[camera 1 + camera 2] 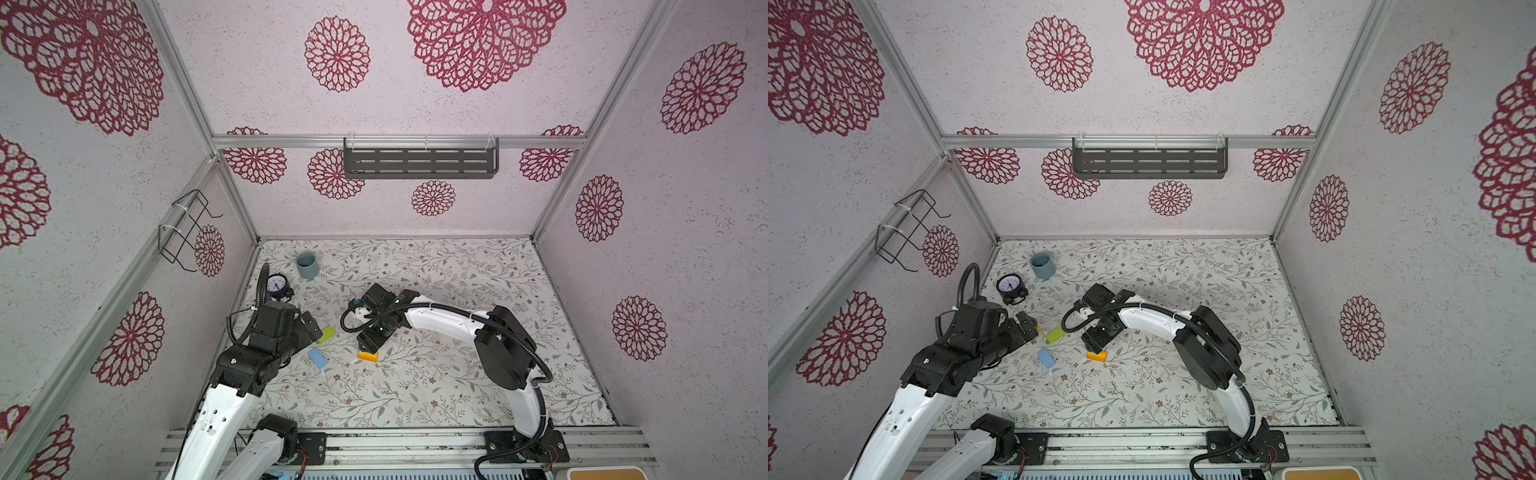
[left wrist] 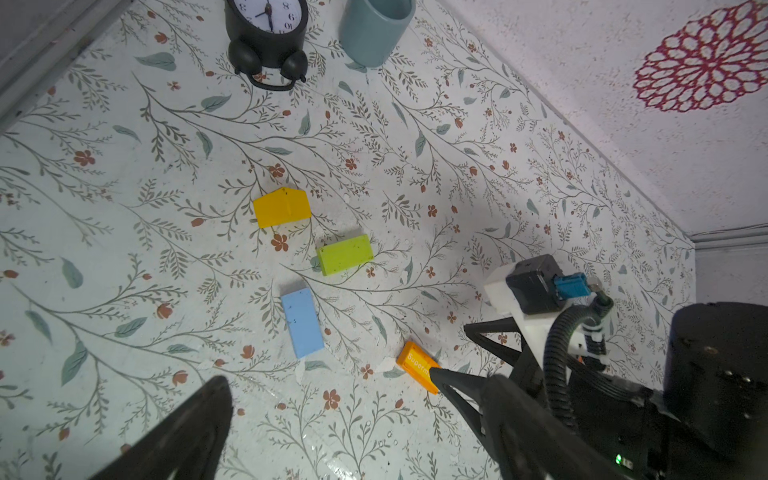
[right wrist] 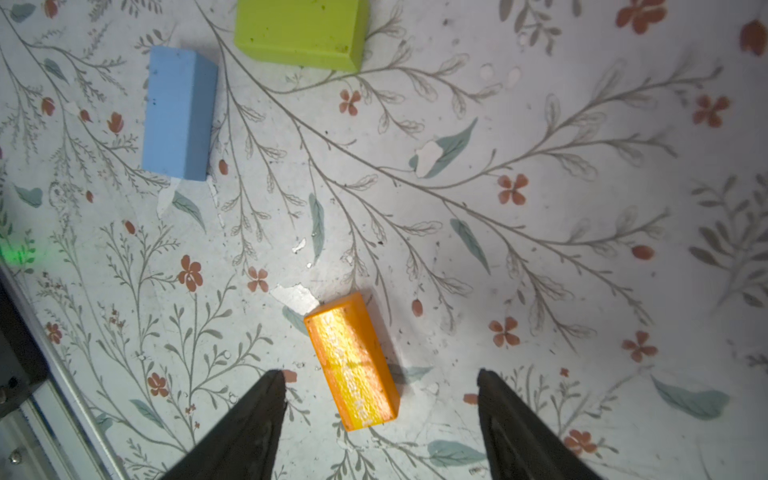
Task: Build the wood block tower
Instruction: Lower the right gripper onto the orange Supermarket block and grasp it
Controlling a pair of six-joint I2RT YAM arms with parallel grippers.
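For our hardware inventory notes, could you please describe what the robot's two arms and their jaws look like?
Both the left arm and right arm have white link shells with black joint housings. A black corrugated cable hose runs along each, held by white ties. The jaws are black, tapering to points.

A: What encloses the tabletop (image 1: 457, 395)?
B: Pale textured walls (image 1: 415, 112) printed with crimson medallions (image 1: 337, 54), joined by aluminium posts (image 1: 561, 187).
A: Anything mounted?
B: A dark slotted shelf (image 1: 419, 163) on the back wall, a black wire rack (image 1: 183, 232) on the left. The tabletop wears leafy floral paper.
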